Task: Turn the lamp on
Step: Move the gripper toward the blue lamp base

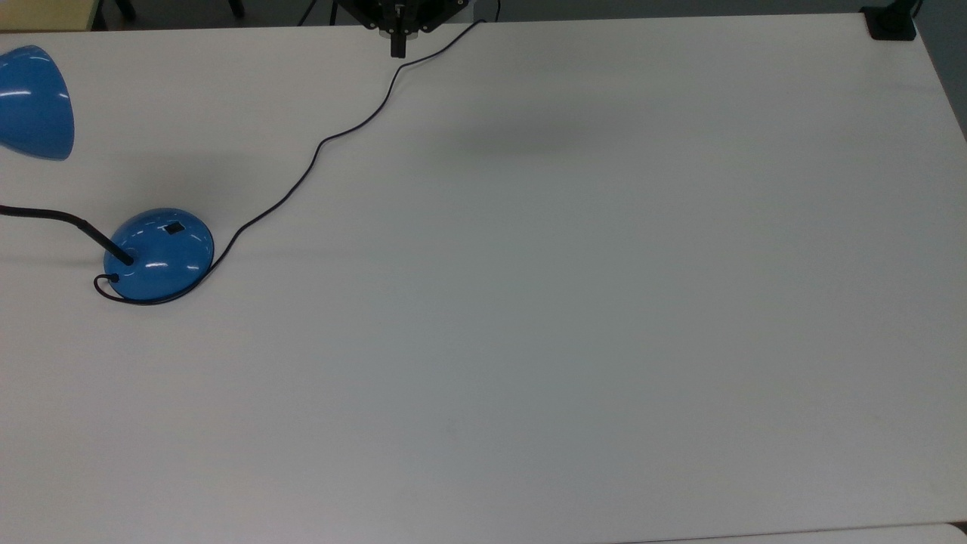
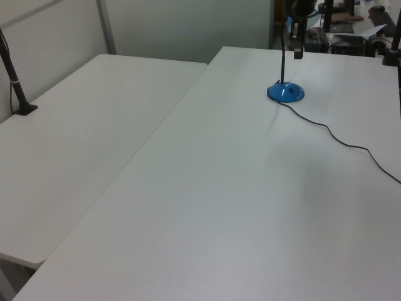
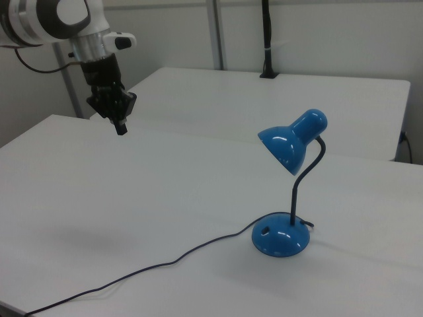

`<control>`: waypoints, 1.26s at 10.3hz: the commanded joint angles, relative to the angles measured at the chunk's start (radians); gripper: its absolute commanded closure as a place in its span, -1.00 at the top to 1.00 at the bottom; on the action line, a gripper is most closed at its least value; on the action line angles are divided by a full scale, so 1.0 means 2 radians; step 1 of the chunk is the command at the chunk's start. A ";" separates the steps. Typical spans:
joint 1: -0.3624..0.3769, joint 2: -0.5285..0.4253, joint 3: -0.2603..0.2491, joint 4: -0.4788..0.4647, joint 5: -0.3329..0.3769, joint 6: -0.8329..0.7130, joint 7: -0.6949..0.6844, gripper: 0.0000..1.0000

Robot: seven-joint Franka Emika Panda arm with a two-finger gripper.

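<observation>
Hanging clenched and empty-handed, the black two-finger gripper point(image 3: 121, 127) sits high above the white table point(image 3: 165, 198), well apart from the glossy blue desk lamp point(image 3: 285, 191), which stands upright near the right view's right, black cord point(image 1: 317, 151) trailing across the tabletop.

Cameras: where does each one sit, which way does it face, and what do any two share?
Top view: high above, looking down on the table; gripper at the top edge.
Left view: raised above one table end, facing along it toward the lamp.
Right view: above table height, facing the lamp side-on; arm and shut gripper upper left.
All share the lamp's cord.
</observation>
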 commanded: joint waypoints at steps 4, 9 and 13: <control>-0.083 -0.048 -0.004 -0.155 0.008 0.153 0.042 -1.00; -0.186 -0.011 -0.005 -0.269 0.008 0.382 0.097 -1.00; -0.208 0.055 -0.005 -0.269 0.007 0.490 0.148 -1.00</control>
